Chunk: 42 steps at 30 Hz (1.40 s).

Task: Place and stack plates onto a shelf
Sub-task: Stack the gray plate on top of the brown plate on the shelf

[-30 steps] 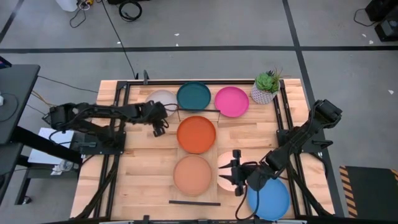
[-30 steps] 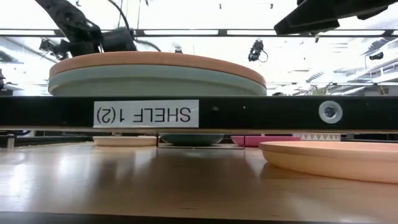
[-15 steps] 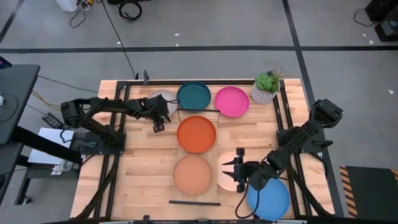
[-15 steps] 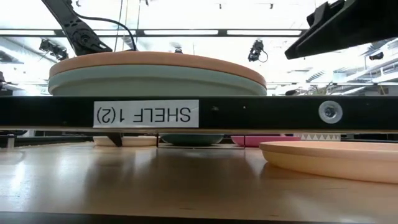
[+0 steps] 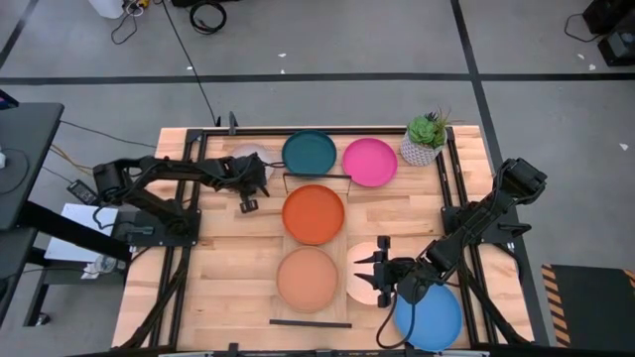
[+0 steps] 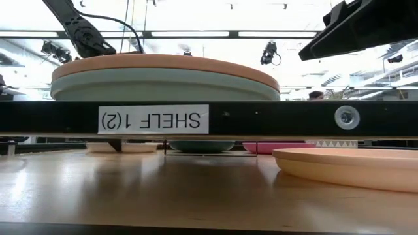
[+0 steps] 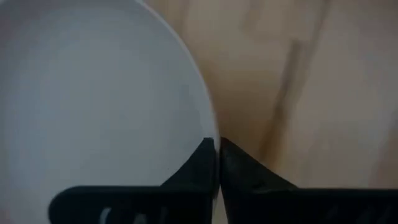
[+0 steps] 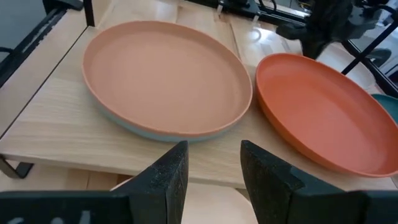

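Observation:
The pale grey plate (image 5: pixel 245 154) lies at the table's far left, and my left gripper (image 5: pixel 258 183) is shut on its near rim. On the shelf (image 5: pixel 342 238) rest the orange plate (image 5: pixel 314 213) and the terracotta plate (image 5: pixel 308 280), which sits on a pale blue-green plate (image 6: pixel 163 86). My right gripper (image 5: pixel 378 273) hovers open over the cream plate (image 5: pixel 359 288), level, fingers pointing toward the shelf. The bright blue plate (image 5: pixel 437 319) lies under the right arm. Dark teal (image 5: pixel 310 152) and magenta (image 5: pixel 369 162) plates lie at the far edge. My left gripper pinches the pale grey plate's rim (image 7: pixel 208 127) between its two fingers, one over the plate's inside and one outside. In the wrist view only the fingertips (image 7: pixel 202 162) meet the rim. The plate rests on the table.
A small potted plant (image 5: pixel 425 139) stands at the far right corner. Black rails (image 5: pixel 189 198) run along the table's left and right sides. A black bracket bar labelled SHELF (image 6: pixel 153 119) crosses the low view. Bare wood lies between the left rail and the shelf.
My left gripper has drawn in slightly toward the pale grey plate, come down onto its near rim and shut on it. The pale grey plate has shifted slightly to the left; the other plates have stayed where they were.

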Each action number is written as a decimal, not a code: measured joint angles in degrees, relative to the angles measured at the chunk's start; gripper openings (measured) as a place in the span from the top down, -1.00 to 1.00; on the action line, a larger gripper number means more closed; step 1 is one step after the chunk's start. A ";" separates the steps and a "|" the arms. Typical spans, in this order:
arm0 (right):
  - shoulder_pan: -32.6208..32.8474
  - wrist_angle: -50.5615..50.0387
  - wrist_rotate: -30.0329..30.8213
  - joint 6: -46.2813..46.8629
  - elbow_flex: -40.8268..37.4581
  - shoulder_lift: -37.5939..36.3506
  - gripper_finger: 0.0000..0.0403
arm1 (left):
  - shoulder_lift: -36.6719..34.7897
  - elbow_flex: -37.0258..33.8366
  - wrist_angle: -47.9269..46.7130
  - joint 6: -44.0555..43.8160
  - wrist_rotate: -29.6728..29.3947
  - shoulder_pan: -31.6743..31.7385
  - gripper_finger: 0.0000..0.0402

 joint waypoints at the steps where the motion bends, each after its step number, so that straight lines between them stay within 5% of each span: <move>1: -0.01 0.00 0.00 0.00 0.00 0.00 0.24 | -0.52 0.61 -1.86 -0.47 -0.05 -0.38 0.92; 8: 0.14 0.60 -0.02 -0.42 0.03 0.00 0.24 | -8.48 9.22 -18.29 -7.88 0.21 -2.36 0.92; 15: 0.90 1.36 0.17 0.25 0.04 -0.02 0.24 | -16.84 21.12 -29.38 -12.63 -6.46 -8.96 0.93; 20: 1.72 1.42 3.12 1.55 0.04 0.01 0.24 | -20.22 26.89 -26.30 -12.90 -6.96 -18.26 0.92; 27: 2.78 1.37 8.10 1.51 0.04 0.17 0.24 | -19.72 28.39 -15.50 -11.59 4.67 -34.25 0.91; 35: 4.13 0.99 10.41 1.06 0.04 0.20 0.24 | -13.98 28.35 -11.99 -4.44 -0.12 -52.63 0.91; 42: 4.11 0.81 10.47 1.07 0.04 0.20 0.24 | -6.21 28.33 -8.89 -7.39 -1.66 -59.90 0.91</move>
